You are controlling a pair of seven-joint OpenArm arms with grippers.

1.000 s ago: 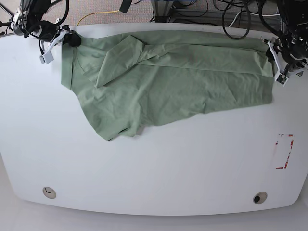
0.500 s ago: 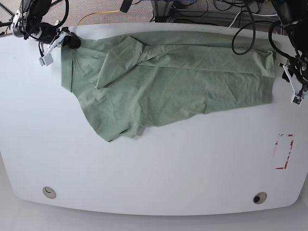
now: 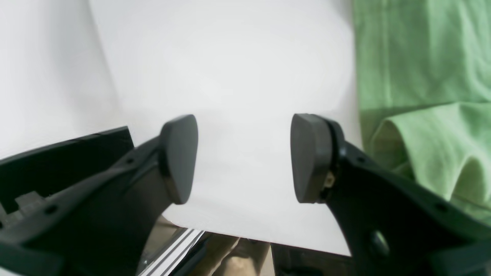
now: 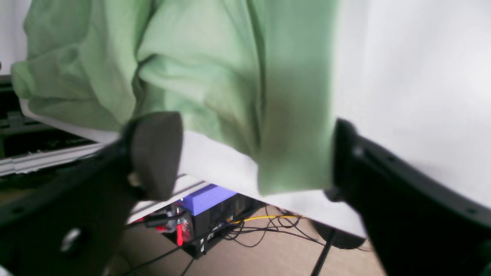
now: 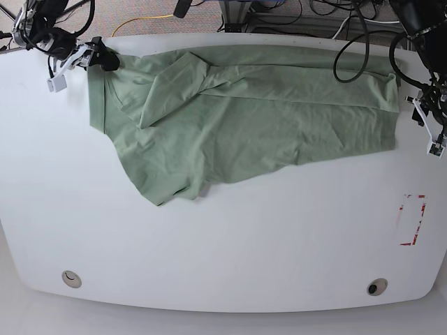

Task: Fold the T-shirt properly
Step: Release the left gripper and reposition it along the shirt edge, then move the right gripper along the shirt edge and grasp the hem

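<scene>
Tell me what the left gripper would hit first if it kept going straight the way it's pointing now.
Probably bare white table: the open left gripper has only that ahead, with the T-shirt off to one side. Depth is unclear.

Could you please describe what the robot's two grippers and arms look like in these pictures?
Each gripper, the left gripper and the right gripper, has two matte black fingers ending in rounded, dark grey pads, with small screw holes along the finger bodies. In the base view, both grippers show white parts at the tips, and the arm above the left one trails looping black cables.
</scene>
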